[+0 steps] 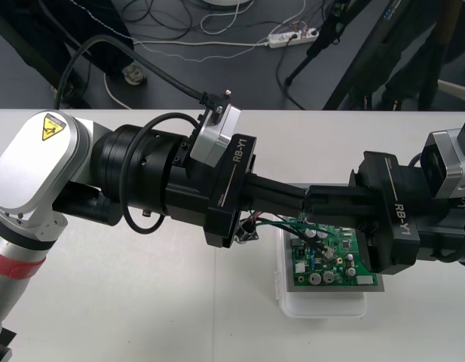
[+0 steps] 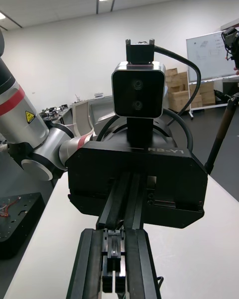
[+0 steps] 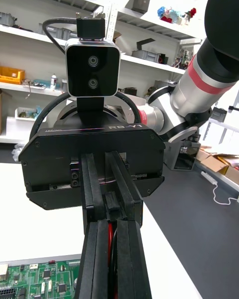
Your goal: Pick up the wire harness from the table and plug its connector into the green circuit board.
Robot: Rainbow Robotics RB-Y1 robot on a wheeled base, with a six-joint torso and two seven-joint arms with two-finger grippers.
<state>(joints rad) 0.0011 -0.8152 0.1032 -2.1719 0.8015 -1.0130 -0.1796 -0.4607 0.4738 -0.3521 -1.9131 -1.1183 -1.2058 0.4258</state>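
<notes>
Both grippers meet tip to tip over the green circuit board (image 1: 334,264) on its white base (image 1: 322,305). My left gripper (image 1: 298,202) is shut on the harness wires; a red wire (image 3: 109,249) runs between its fingers (image 3: 94,259). From there red, green and black wires (image 1: 266,221) trail back under it to the metal socket (image 1: 246,235), which hangs just left of the board. My right gripper (image 1: 313,207) is shut on a small black plug (image 2: 114,251). In the left wrist view that plug (image 3: 112,207) sits between the right gripper's fingers, with the board (image 3: 35,279) below.
The pale table (image 1: 126,302) stretches to the left and front of the board. Dark floor with cables and a power strip (image 1: 292,35) lies beyond the far edge. Both forearms crowd the space above the board.
</notes>
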